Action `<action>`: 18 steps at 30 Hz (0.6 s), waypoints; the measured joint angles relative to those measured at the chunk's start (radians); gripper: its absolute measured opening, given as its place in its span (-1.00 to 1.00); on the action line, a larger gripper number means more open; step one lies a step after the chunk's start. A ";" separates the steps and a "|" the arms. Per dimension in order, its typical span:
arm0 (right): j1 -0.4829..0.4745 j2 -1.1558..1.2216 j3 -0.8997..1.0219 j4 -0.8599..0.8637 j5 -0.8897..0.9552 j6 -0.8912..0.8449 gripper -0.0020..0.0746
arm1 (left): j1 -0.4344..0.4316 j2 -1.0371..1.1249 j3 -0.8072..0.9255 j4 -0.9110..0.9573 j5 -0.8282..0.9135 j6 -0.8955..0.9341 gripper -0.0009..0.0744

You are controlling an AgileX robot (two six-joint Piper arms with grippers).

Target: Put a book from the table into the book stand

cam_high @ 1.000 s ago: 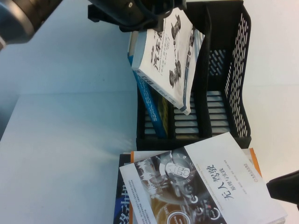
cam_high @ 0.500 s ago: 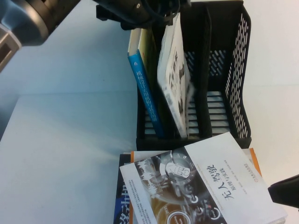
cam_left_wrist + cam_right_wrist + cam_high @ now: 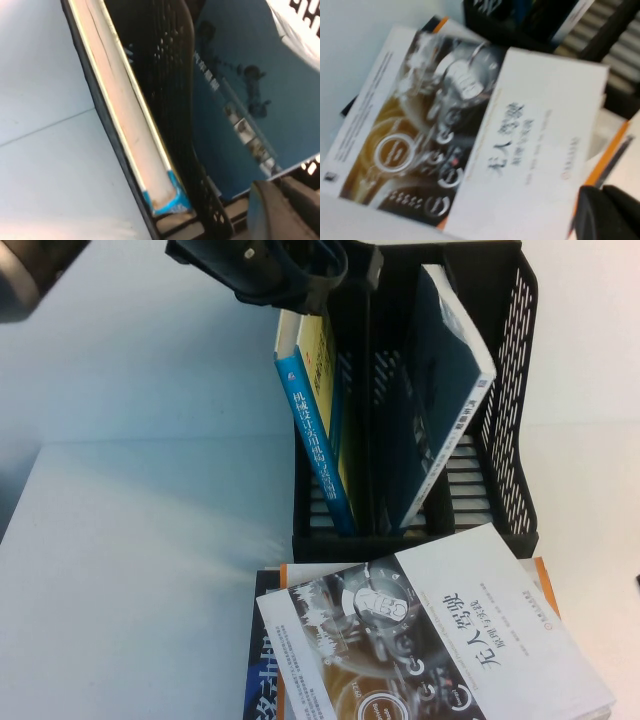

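Note:
The book [image 3: 440, 390] stands in the middle slot of the black book stand [image 3: 510, 390], dark teal back showing, leaning right against a divider. In the left wrist view the book's teal back [image 3: 240, 100] lies behind a divider of the book stand [image 3: 175, 75]. My left gripper [image 3: 350, 275] hovers above the stand's back left, holding nothing; in its wrist view my left gripper [image 3: 282, 200] has its fingers a little apart. My right gripper [image 3: 602, 205] is shut and empty over the stacked books, out of the high view.
A thick blue-spined yellow book [image 3: 315, 440] stands in the stand's left slot. A white book with a dark circular graphic [image 3: 430, 640] tops a stack in front of the stand. The table [image 3: 140, 570] stretches pale to the left.
The book dropped from my left gripper into the middle slot and tipped right, teal back now showing. My left gripper let go and drew left. My right gripper left the high view.

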 joint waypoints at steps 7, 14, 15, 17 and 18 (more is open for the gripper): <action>0.000 -0.163 -0.068 -0.359 -0.016 0.277 -0.95 | 0.000 -0.155 0.057 -0.031 -0.020 0.055 -0.97; 0.000 -0.425 -0.009 -0.444 -0.069 0.363 -0.95 | 0.006 -0.466 0.476 -0.255 -0.228 0.218 -0.97; 0.000 -0.458 0.011 -0.451 -0.071 0.363 -0.95 | 0.006 -0.517 0.565 -0.313 -0.265 0.270 -0.97; 0.000 -0.511 0.052 -0.451 -0.071 0.363 -0.95 | 0.006 -0.616 0.746 -0.434 -0.340 0.382 -0.98; 0.000 -0.536 0.076 -0.451 -0.071 0.371 -0.95 | 0.006 -0.654 0.817 -0.495 -0.372 0.434 -0.98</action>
